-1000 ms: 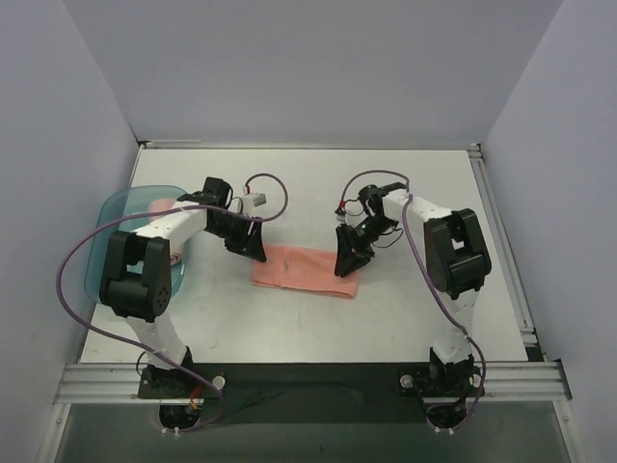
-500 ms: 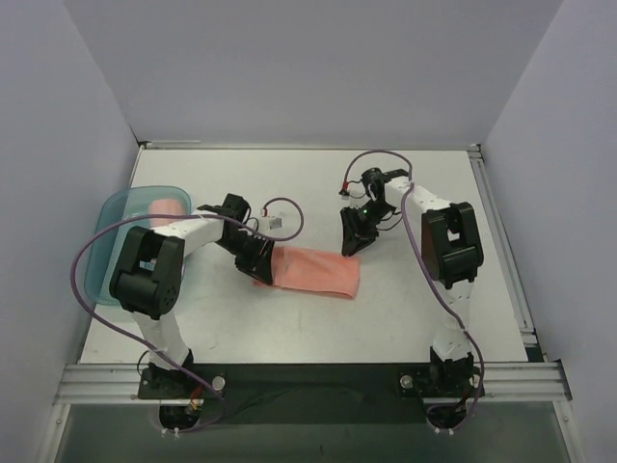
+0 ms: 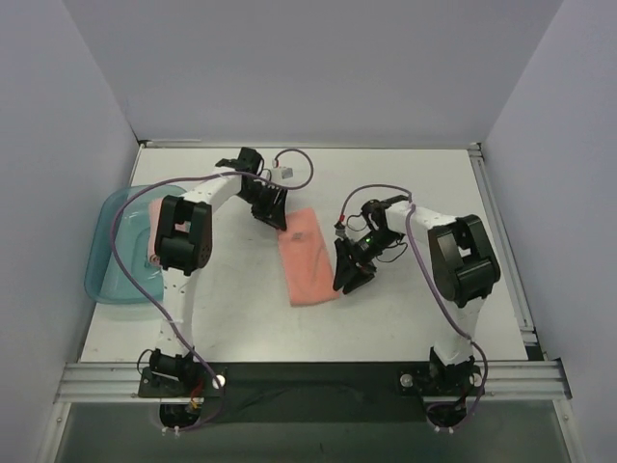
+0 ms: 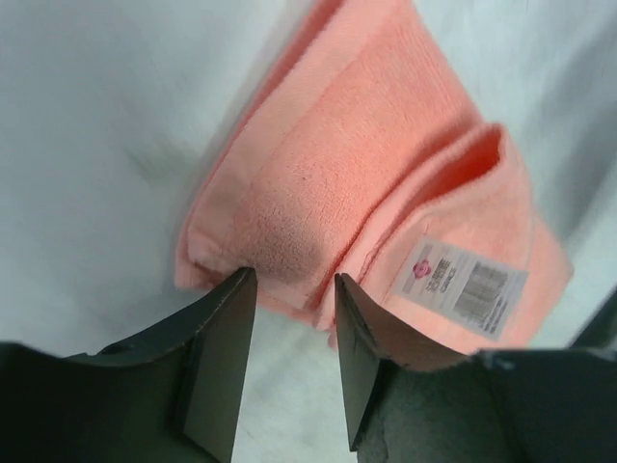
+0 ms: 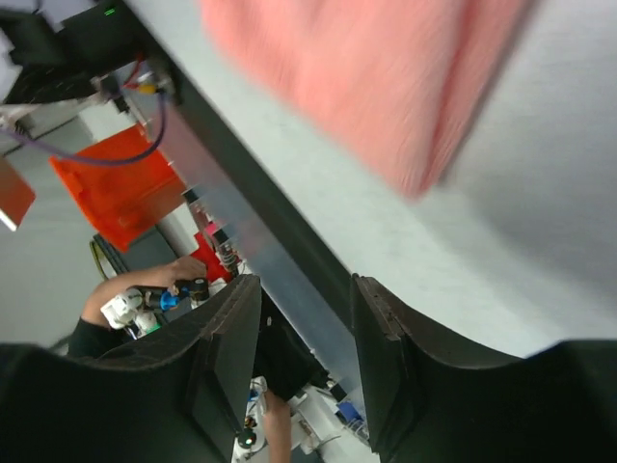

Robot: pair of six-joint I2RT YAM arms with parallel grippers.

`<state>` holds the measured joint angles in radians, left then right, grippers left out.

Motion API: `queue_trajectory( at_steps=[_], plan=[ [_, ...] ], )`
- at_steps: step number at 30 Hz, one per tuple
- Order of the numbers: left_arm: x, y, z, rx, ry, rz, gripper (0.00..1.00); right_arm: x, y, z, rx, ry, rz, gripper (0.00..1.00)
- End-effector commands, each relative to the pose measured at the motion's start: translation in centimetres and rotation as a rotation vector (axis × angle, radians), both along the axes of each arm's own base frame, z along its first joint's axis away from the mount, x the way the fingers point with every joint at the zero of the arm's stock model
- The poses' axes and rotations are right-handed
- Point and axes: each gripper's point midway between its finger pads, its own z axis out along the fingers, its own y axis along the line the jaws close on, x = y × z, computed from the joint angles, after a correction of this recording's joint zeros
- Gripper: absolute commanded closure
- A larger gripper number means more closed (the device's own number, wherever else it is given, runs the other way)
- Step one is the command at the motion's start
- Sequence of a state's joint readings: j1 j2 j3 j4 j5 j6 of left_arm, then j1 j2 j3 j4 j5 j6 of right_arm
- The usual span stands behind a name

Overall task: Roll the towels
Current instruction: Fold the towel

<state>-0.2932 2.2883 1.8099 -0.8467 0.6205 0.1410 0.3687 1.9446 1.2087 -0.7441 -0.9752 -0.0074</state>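
A salmon-pink folded towel point(image 3: 307, 256) lies flat mid-table, its long side running from far to near. My left gripper point(image 3: 275, 214) is at its far left corner. In the left wrist view the gripper point(image 4: 291, 285) is open, with the folded edge of the towel point(image 4: 357, 164) just at its fingertips and a white label point(image 4: 463, 285) beside the right finger. My right gripper point(image 3: 347, 280) stands just right of the towel's near end, apart from it. Its wrist view shows the gripper point(image 5: 304, 289) open and empty, the towel point(image 5: 376, 77) blurred above.
A translucent teal tray point(image 3: 108, 260) sits at the left edge, with another pink towel point(image 3: 152, 208) in it, partly hidden by the left arm. White walls close in the table on three sides. A metal rail point(image 3: 308, 378) runs along the near edge.
The towel has swung from lying crosswise to lying far-to-near. My left gripper moved to the far end of it; my right gripper came nearer, beside its near end.
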Motion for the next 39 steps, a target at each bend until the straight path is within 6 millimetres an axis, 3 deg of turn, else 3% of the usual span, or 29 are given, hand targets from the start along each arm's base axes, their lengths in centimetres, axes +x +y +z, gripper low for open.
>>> queue_trajectory(
  at_steps=[1, 3, 5, 6, 7, 8, 9, 10, 11, 12, 13, 16, 17, 18, 20, 23, 25, 26, 29, 32, 34, 39],
  plan=[
    [5.3, -0.6, 2.7, -0.027, -0.159, -0.021, 0.50, -1.0, 1.9, 6.3, 0.204, -0.028, -0.001, 0.57],
    [5.4, -1.0, 5.5, -0.066, -0.217, -0.046, 0.46, 0.0, 1.0, 6.0, 0.168, -0.082, -0.015, 0.57],
    [4.2, -1.2, 7.4, -0.113, -0.239, -0.085, 0.44, 0.9, 0.6, 5.9, 0.143, -0.125, -0.017, 0.58],
    [3.6, -1.2, 10.0, -0.134, -0.295, -0.101, 0.43, 1.9, 0.3, 5.6, 0.109, -0.163, -0.026, 0.59],
    [1.7, -0.8, 9.0, -0.130, -0.264, -0.119, 0.42, 2.6, 0.3, 5.5, 0.098, -0.182, -0.035, 0.59],
    [1.2, -0.8, 9.8, -0.150, -0.298, -0.130, 0.41, 3.2, 0.4, 5.5, 0.091, -0.205, -0.038, 0.60],
    [0.2, -0.5, 12.7, -0.165, -0.374, -0.140, 0.39, 4.3, 0.6, 5.8, 0.083, -0.230, -0.061, 0.60],
    [-2.0, 0.2, 10.8, -0.150, -0.341, -0.153, 0.38, 4.9, 0.8, 5.7, 0.081, -0.237, -0.067, 0.61],
    [-2.3, 0.5, 11.4, -0.146, -0.399, -0.163, 0.37, 5.4, 1.0, 5.7, 0.074, -0.245, -0.079, 0.62],
    [-3.5, 0.9, 13.3, -0.146, -0.477, -0.188, 0.35, 6.7, 1.5, 6.2, 0.074, -0.279, -0.098, 0.62],
    [-5.1, 1.6, 11.9, -0.126, -0.467, -0.204, 0.32, 7.2, 1.8, 6.0, 0.067, -0.281, -0.104, 0.62],
    [-7.3, 2.1, 13.0, -0.088, -0.599, -0.291, 0.27, 9.9, 2.9, 5.7, 0.014, -0.355, -0.124, 0.62],
    [-8.7, 2.4, 11.6, -0.064, -0.587, -0.323, 0.26, 10.8, 3.1, 5.5, -0.010, -0.382, -0.133, 0.60],
    [-9.1, 2.7, 11.9, -0.032, -0.640, -0.362, 0.26, 11.6, 3.2, 5.2, -0.033, -0.397, -0.144, 0.59],
    [-10.8, 2.5, 10.6, -0.006, -0.634, -0.413, 0.25, 13.9, 3.4, 4.4, -0.086, -0.431, -0.184, 0.59],
    [-11.6, 2.2, 9.8, 0.035, -0.648, -0.446, 0.25, 17.1, 3.7, 3.3, -0.127, -0.479, -0.229, 0.57],
    [-12.1, 1.8, 9.2, 0.038, -0.637, -0.460, 0.25, 17.9, 4.0, 2.1, -0.135, -0.460, -0.234, 0.57],
    [-12.4, 1.4, 9.0, 0.032, -0.640, -0.474, 0.25, 18.6, 4.6, 2.5, -0.117, -0.473, -0.234, 0.57],
    [-14.0, 0.1, 8.2, 0.025, -0.671, -0.568, 0.25, 19.1, 5.2, 1.6, -0.117, -0.465, -0.225, 0.60],
    [-15.2, -0.3, 7.2, 0.079, -0.743, -0.681, 0.25, 18.7, 6.0, 2.9, -0.075, -0.483, -0.210, 0.65],
    [-16.6, -0.7, 5.9, 0.108, -0.775, -0.782, 0.25, 17.2, 6.6, 4.3, -0.035, -0.485, -0.192, 0.66],
    [-16.2, -1.6, 4.4, 0.193, -0.912, -0.901, 0.25, 13.9, 7.9, 6.1, 0.037, -0.503, -0.151, 0.66]
  ],
)
